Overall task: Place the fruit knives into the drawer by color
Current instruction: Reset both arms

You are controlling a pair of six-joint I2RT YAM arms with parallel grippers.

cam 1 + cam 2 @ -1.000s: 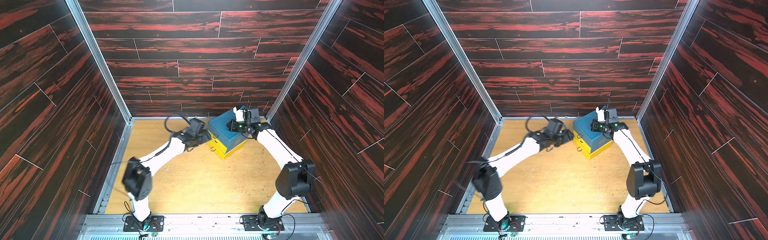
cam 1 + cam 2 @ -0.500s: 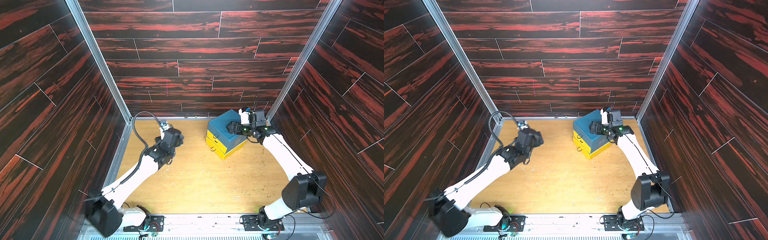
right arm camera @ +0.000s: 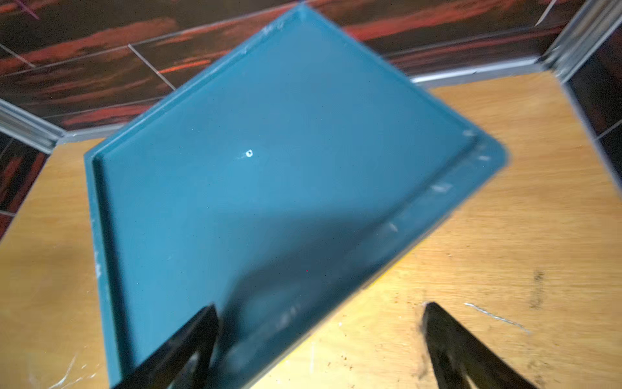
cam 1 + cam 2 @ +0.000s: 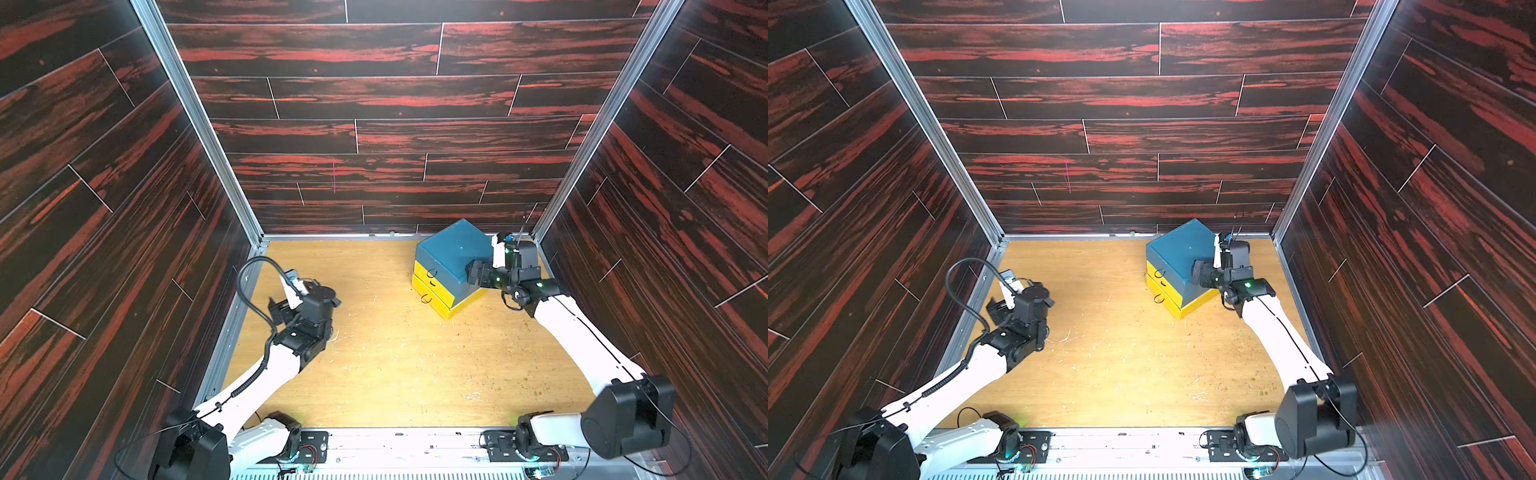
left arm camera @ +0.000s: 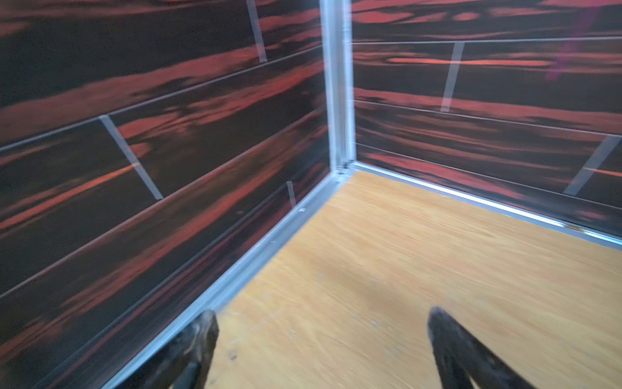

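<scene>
**Sorting cell, drawers closed:** A blue-topped drawer unit [image 4: 453,253] sits right of centre in both top views, turned at an angle near the back right corner. Its yellow drawers [image 4: 434,289] are all shut flush, with ring pulls [image 4: 424,298] hanging.

No fruit knives show in any view. The worktop [image 4: 395,357] carries only specks and scratches, so the knives are most likely inside the shut drawers. Which colour lies in which drawer cannot be told. On that reading the sorting is at or near its end.

The right end effector [image 3: 319,308] hangs open and empty over the unit's edge. One finger [image 3: 188,343] is above the blue top and the other above bare wood, a stance that suits letting go, not bracing. The right arm [image 4: 582,332] reaches up from the lower right of the frame, its wrist bent toward the unit.

The left end effector [image 5: 321,316] is also spread wide and holds nothing. It is aimed at the worktop's back left corner, well apart from the unit. The left arm [image 4: 266,374] rises from the lower left, its wrist cocked above the wood beside the left wall.
</scene>
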